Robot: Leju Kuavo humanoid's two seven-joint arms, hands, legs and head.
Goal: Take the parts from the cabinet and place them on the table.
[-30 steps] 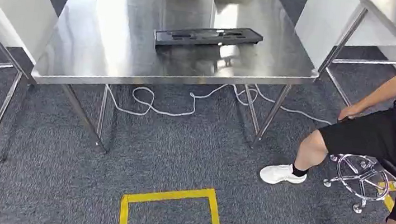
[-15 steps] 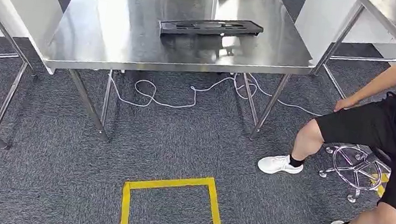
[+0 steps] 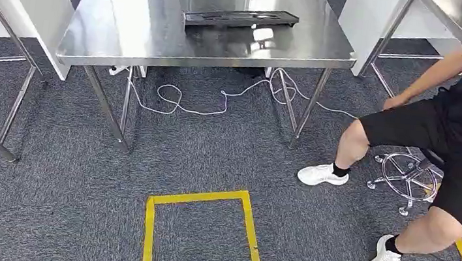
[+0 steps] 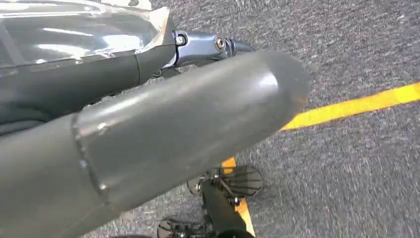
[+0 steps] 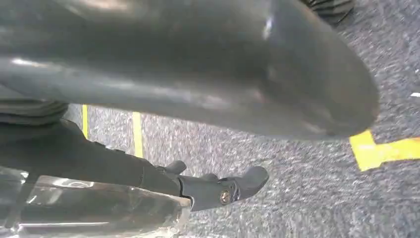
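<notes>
Two hands hang low over the carpet, each seen from its own wrist camera. Of the left hand [image 4: 163, 129], a thick grey thumb lies across the frame with a darker finger behind it; nothing shows in it, but whether the fingers are apart or together I cannot tell. Of the right hand [image 5: 198, 79], a thumb fills the near part of the frame and dark fingers [image 5: 233, 186] stretch out straight past it, with nothing between them, so it looks spread and empty. Under both hands is grey carpet [image 3: 212, 155] with yellow floor tape [image 3: 204, 200]. Farther out, in the head view, one black part [image 3: 241, 19], long and flat, lies on one steel table [image 3: 127, 40], near its far middle. One white cable [image 3: 218, 103] loops on the carpet under that table. One person [image 3: 452, 129] in black sits on a stool [image 3: 410, 180] beside the table.
</notes>
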